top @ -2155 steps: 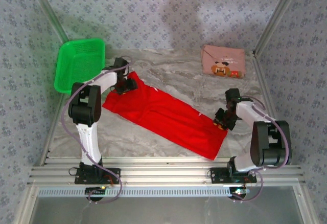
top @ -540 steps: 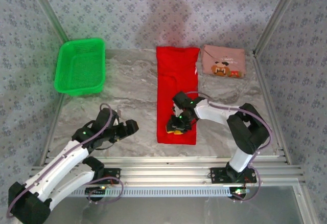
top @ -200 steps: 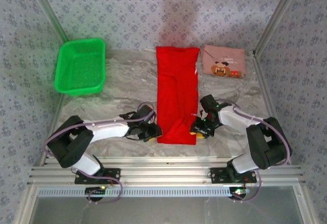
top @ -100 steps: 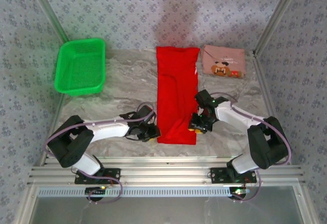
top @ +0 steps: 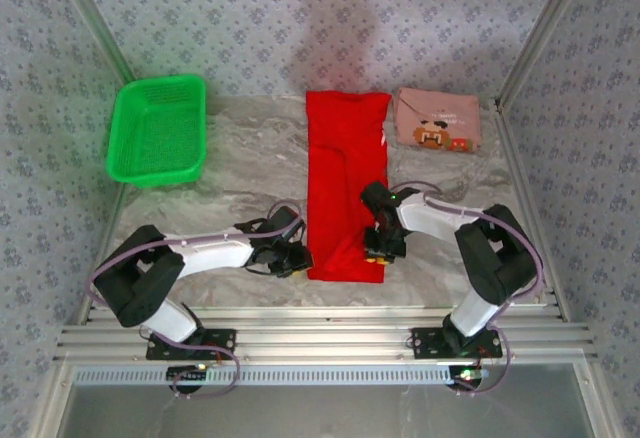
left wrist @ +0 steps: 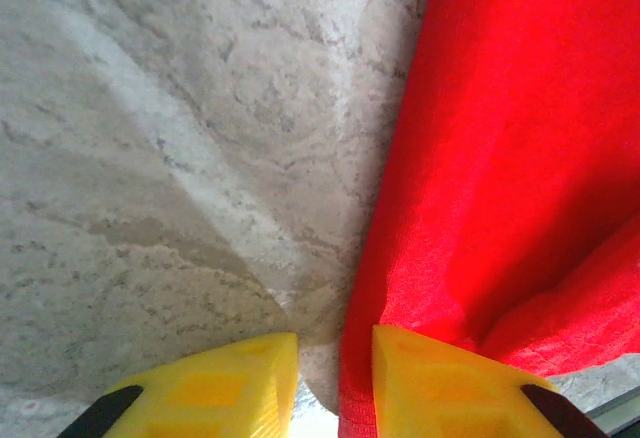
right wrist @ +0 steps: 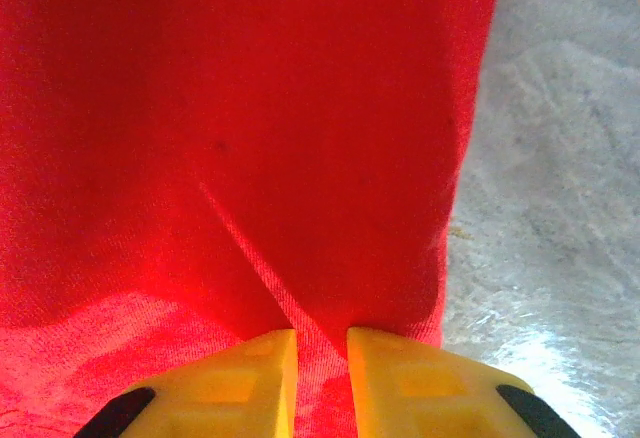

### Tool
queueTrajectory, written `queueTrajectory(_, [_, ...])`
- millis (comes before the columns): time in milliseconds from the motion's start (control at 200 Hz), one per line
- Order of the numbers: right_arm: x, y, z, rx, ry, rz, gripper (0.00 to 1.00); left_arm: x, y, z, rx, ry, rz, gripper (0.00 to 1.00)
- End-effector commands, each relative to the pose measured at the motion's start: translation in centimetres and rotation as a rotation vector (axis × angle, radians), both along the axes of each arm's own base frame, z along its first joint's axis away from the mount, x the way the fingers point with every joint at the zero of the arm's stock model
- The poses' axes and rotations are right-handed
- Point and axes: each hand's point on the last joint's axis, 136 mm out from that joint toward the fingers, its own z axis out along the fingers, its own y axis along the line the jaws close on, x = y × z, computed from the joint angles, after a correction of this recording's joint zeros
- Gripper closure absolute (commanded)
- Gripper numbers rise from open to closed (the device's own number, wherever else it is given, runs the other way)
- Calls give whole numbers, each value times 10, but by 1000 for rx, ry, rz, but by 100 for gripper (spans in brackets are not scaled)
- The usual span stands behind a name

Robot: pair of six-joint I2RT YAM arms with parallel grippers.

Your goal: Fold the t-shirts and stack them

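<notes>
The red t-shirt (top: 345,158) lies as a long folded strip down the middle of the table, print hidden. The pink t-shirt (top: 437,120) sits folded at the back right, its brown creature print facing up. My left gripper (top: 300,258) is low at the strip's near left corner. In the left wrist view its jaws (left wrist: 335,368) stand slightly apart, with the red hem (left wrist: 500,158) lying against the right finger and bare table in the gap. My right gripper (top: 375,248) is over the near right edge, and the right wrist view shows its open jaws astride a raised ridge of red cloth (right wrist: 250,108).
A green mesh basket (top: 158,128) stands at the back left. The marbled tabletop (top: 240,168) is bare between the basket and the red strip. Metal frame rails run along the near edge (top: 320,333), and patterned walls close in the sides.
My right gripper slid left from beside the shirt onto its near right edge and is still open around a fold. The left gripper moved to the near left corner and its jaws narrowed.
</notes>
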Motion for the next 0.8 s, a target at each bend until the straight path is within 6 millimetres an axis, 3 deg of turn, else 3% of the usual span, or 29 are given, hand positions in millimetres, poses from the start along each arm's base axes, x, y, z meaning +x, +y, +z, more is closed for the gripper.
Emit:
queueTrajectory(0, [-5,-10,-8,-82,15,26,78,-2,-17,-11,-41,-8,-31,75])
queueTrajectory(185, [-8,-11,-19,-113,27,39,84,-3,-15,-13,-38,-8,-25,76])
queueTrajectory(350, [-10,-14,-21,-130,28,43,100,-4,-13,-12,-37,-9,-24,77])
queueTrajectory(490, [-4,-12,-7,-103,-27,39,100,-5,-12,-13,-32,-8,-22,78])
queueTrajectory(794, [-25,-25,16,-31,-64,-10,100,-5,-6,-14,-17,-11,-10,81])
